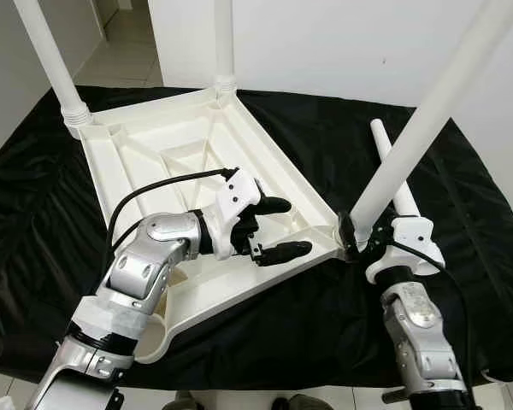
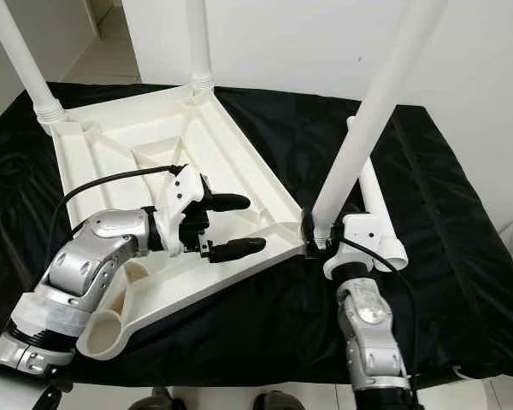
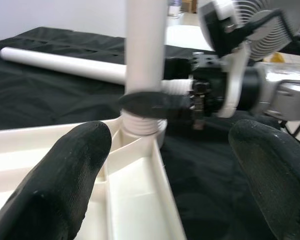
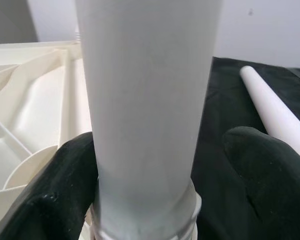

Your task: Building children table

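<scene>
A: Left eye view first. What is that big white thing?

B: It is the table top (image 1: 197, 162), turned upside down. It is smooth white plastic with ribs inside, like a tray. It lies on a black cloth (image 1: 34, 248) that is soft and wrinkly.

A: And the long white sticks?

B: Those are round plastic legs. Two legs stand up at the far corners, one far left leg (image 1: 56, 64) and one far middle leg (image 1: 224, 43). A third leg (image 1: 427, 120) stands tilted in the near right corner socket (image 1: 346, 235).

A: Who holds it?

B: Nobody does; the right gripper (image 4: 155, 200) is only open around it. Its black fingers (image 4: 50, 195) sit on both sides of the third leg, low down by its ribbed end. One finger touches it; the other shows a small gap.

A: And the other one?

B: The left gripper (image 1: 278, 229) hangs over the table top with its fingers spread wide, holding nothing.

A: Anything else?

B: A spare leg (image 1: 393, 175) lies flat on the cloth, behind the right gripper. The wall (image 1: 342, 43) behind is plain white, and the floor (image 1: 124, 51) has pale tiles.
</scene>
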You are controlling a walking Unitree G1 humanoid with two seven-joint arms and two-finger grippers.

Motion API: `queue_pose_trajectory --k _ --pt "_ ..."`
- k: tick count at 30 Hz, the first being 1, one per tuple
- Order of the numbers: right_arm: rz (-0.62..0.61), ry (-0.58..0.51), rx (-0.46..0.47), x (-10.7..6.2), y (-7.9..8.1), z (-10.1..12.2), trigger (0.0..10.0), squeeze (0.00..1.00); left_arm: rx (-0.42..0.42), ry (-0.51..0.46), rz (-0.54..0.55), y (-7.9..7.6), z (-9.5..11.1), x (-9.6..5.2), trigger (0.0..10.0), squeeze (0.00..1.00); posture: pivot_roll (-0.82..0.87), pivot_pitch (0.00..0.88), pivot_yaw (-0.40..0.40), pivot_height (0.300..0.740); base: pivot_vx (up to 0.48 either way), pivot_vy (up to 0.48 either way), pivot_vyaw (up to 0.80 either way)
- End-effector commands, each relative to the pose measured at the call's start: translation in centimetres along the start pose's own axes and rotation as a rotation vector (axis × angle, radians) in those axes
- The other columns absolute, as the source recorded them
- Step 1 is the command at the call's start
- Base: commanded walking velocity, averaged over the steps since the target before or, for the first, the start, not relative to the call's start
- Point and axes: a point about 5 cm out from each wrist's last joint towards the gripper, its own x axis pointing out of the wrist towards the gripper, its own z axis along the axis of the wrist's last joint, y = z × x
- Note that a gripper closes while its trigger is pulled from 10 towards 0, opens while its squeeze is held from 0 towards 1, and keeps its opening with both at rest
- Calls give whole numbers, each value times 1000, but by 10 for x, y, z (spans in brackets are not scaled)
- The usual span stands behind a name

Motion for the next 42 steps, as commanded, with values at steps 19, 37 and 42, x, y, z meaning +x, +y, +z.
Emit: queue_pose_trajectory --k 19,37,42 --pt "300 49 -62 34 -14 -1 0 0 -25 22 -26 -16 -5 18 10000 0 -5 13 -5 740 0 0 0" --pt "266 95 124 18 -4 -19 10000 0 -7 47 45 -10 -8 22 10000 0 -7 19 -7 740 0 0 0" --pt "198 81 162 18 1 -18 10000 0 -8 48 41 -11 -9 22 10000 0 -7 20 -9 740 0 0 0"
